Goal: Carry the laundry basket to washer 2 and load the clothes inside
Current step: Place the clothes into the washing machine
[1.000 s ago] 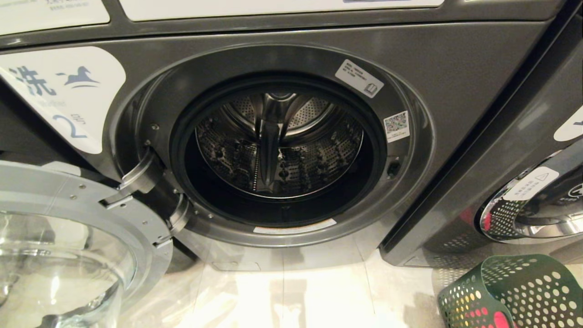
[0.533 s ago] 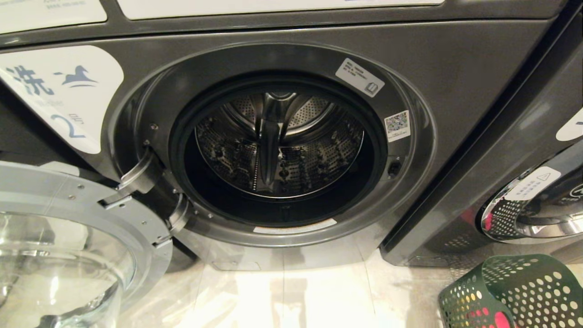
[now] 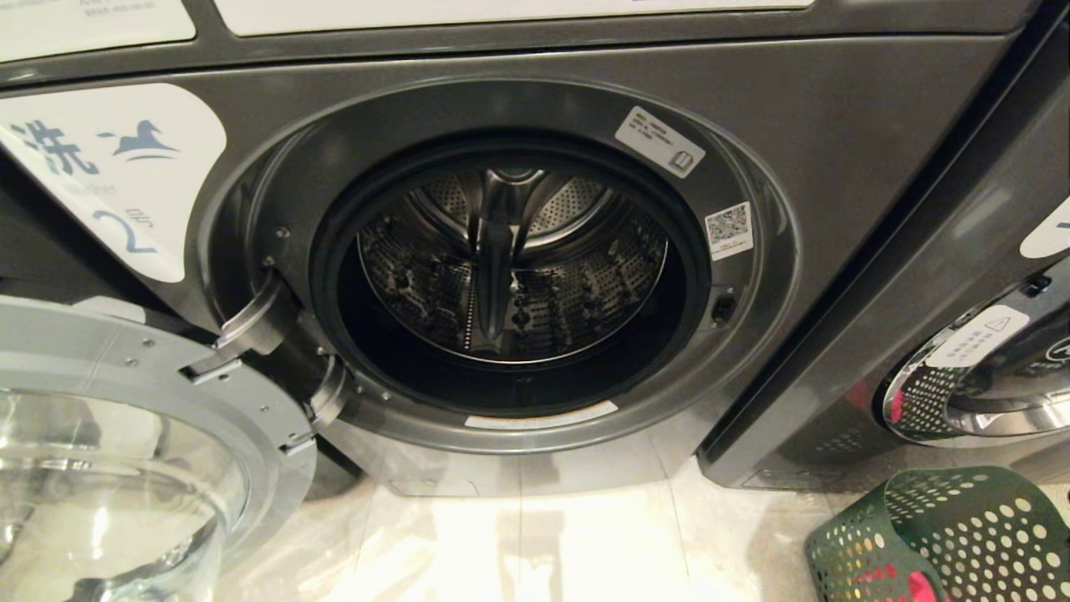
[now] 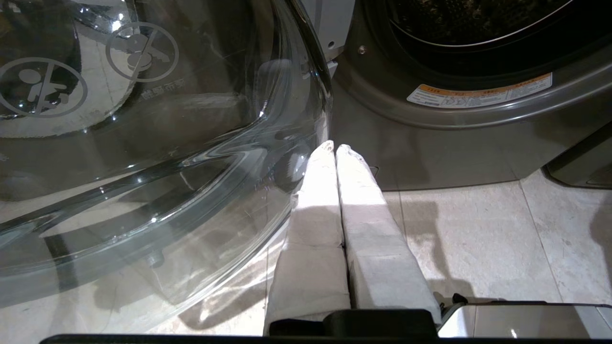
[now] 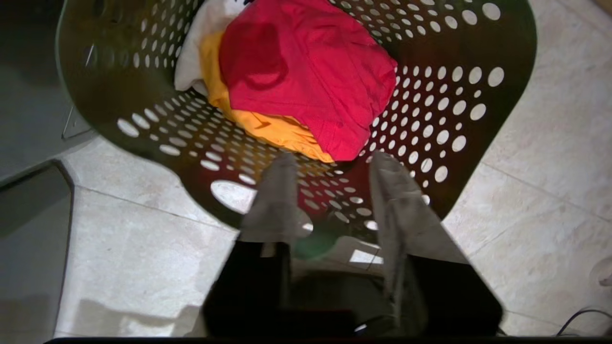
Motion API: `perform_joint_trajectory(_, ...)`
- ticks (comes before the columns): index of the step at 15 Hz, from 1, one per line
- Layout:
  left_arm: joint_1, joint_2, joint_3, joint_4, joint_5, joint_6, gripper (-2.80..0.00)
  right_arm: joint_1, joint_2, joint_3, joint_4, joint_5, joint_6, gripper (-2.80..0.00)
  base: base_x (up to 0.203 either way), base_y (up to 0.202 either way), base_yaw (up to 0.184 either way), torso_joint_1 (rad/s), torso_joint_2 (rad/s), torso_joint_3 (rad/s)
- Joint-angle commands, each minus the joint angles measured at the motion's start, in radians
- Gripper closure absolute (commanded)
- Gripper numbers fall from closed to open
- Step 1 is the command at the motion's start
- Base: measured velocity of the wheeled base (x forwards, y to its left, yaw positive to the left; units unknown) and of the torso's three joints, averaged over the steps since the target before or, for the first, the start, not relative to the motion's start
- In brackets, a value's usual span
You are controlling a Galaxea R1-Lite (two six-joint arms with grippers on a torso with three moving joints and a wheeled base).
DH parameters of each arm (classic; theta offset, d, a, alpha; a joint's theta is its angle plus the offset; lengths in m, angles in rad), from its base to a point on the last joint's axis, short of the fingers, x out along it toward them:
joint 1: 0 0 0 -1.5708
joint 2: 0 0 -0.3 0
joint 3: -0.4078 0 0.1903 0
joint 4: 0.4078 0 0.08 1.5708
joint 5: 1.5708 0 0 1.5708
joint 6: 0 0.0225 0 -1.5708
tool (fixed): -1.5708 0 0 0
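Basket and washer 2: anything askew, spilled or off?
Nothing stands out. Basket sits upright on the floor to the right of washer 2, clothes bundled inside, none spilled. Washer door is swung open, drum empty. Right gripper is open above the basket.

Left gripper (image 4: 333,148): two long tapered fingers (image 4: 318,224) wrapped in pale grey-white fabric-like covering, with a seam partway along each, mounted on a black base with a silver-grey housing beside it. Right gripper (image 5: 330,160): two matching pale covered fingers (image 5: 272,200) on boxy black mounts; a thin dark cable shows near the base.
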Motion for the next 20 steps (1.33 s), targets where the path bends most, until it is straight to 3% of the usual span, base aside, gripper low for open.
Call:
perform_joint_trajectory(1,0.0,0.0,0.002,0.0,0.0,0.0,0.0,-0.062,0.142,-0.045,-0.004,0.051,-0.031,-2.8,0.0,0.0,0.0,0.0,0.0,0.0)
perform_joint_trajectory(3,0.0,0.0,0.002,0.0,0.0,0.0,0.0,-0.067,0.194,-0.027,-0.007,0.088,-0.163,-2.8,0.0,0.0,0.0,0.0,0.0,0.0)
perform_joint_trajectory(4,0.0,0.0,0.002,0.0,0.0,0.0,0.0,-0.067,0.223,-0.027,-0.018,0.149,-0.187,-2.8,0.0,0.0,0.0,0.0,0.0,0.0)
perform_joint_trajectory(5,0.0,0.0,0.002,0.0,0.0,0.0,0.0,-0.067,0.247,-0.031,-0.055,0.194,-0.194,-2.8,0.0,0.0,0.0,0.0,0.0,0.0)
perform_joint_trajectory(7,0.0,0.0,0.002,0.0,0.0,0.0,0.0,-0.067,0.29,-0.026,-0.176,0.206,-0.198,-2.8,0.0,0.0,0.0,0.0,0.0,0.0)
perform_joint_trajectory(12,0.0,0.0,0.002,0.0,0.0,0.0,0.0,-0.114,0.572,-0.052,-0.302,0.233,-0.237,-2.8,0.0,0.0,0.0,0.0,0.0,0.0)
perform_joint_trajectory(15,0.0,0.0,0.002,0.0,0.0,0.0,0.0,-0.161,0.787,-0.199,-0.323,0.284,-0.295,-2.8,0.0,0.0,0.0,0.0,0.0,0.0)
perform_joint_trajectory(20,0.0,0.0,0.002,0.0,0.0,0.0,0.0,-0.174,1.056,-0.465,-0.322,0.418,-0.321,-2.8,0.0,0.0,0.0,0.0,0.0,0.0)
